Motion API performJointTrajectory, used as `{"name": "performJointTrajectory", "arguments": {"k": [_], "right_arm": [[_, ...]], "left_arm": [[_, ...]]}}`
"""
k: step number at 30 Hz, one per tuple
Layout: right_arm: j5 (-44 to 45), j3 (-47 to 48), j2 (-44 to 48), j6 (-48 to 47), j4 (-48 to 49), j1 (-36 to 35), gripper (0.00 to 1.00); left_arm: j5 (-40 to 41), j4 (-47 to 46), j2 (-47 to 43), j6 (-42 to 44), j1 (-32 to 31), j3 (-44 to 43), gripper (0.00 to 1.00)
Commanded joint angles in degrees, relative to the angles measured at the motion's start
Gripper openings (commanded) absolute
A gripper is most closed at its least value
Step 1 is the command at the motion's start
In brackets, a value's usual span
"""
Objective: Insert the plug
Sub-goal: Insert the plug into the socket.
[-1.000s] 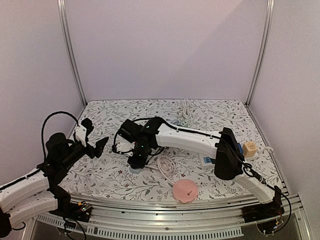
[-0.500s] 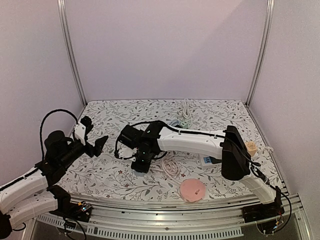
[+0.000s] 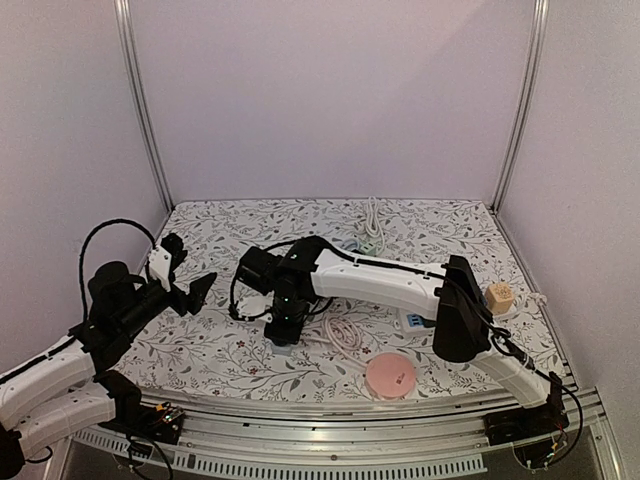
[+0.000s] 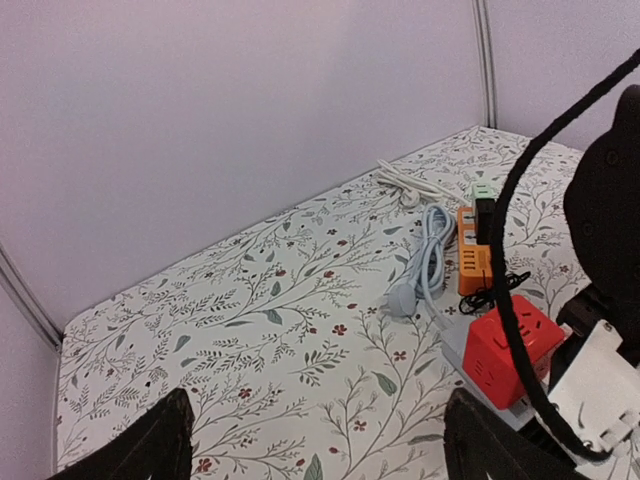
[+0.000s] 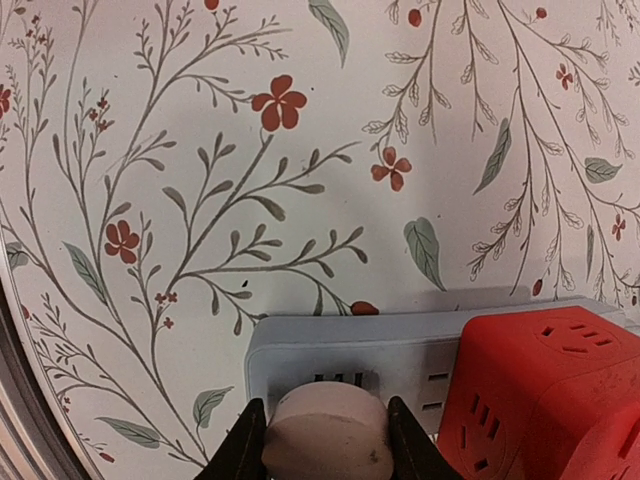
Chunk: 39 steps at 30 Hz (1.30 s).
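Altogether: one plug [image 5: 325, 437], one red cube adapter [image 5: 545, 385], one grey strip [image 5: 340, 352].

The plug [image 5: 325, 432] is a rounded, pale pinkish-beige piece, pinched in the right gripper [image 5: 325, 445] at the bottom of the wrist view. It sits right up against the power strip [image 5: 340, 352], over one set of slots. Whether its pins are in can't be seen. The strip is pale grey-blue and lies flat on the flowered surface [image 5: 200, 200].
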<state>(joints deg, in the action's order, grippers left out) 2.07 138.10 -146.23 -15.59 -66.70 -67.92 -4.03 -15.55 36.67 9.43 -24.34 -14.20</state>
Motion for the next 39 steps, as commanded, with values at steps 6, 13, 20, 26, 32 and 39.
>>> {"name": "performJointTrajectory", "arguments": {"k": [6, 13, 20, 26, 32, 39], "right_arm": [[-5.5, -7.0, -9.6, -2.3, -5.4, 1.0, 0.08], [-3.5, -6.6, -12.6, -0.5, -5.5, 0.9, 0.06], [-3.5, -5.6, -15.8, 0.6, -8.3, 1.1, 0.10], [0.4, -6.3, -9.0, 1.6, -6.1, 1.0, 0.40], [3.8, -6.3, -1.5, 1.9, -3.3, 0.3, 0.54], [2.9, -5.7, 5.7, 2.2, 0.9, -0.7, 0.63]], "left_arm": [[-1.1, -0.2, -0.2, -0.1, 0.6, -0.1, 0.85], [-1.6, -0.7, -0.1, -0.4, 0.6, 0.2, 0.85], [-1.6, -0.3, -0.2, -0.2, 0.7, 0.2, 0.85], [-1.9, -0.3, -0.2, -0.2, 0.7, 0.3, 0.85], [-2.2, -0.3, -0.3, -0.4, 0.7, 0.3, 0.85], [-2.6, -0.2, -0.3, -0.4, 0.7, 0.3, 0.85]]}}
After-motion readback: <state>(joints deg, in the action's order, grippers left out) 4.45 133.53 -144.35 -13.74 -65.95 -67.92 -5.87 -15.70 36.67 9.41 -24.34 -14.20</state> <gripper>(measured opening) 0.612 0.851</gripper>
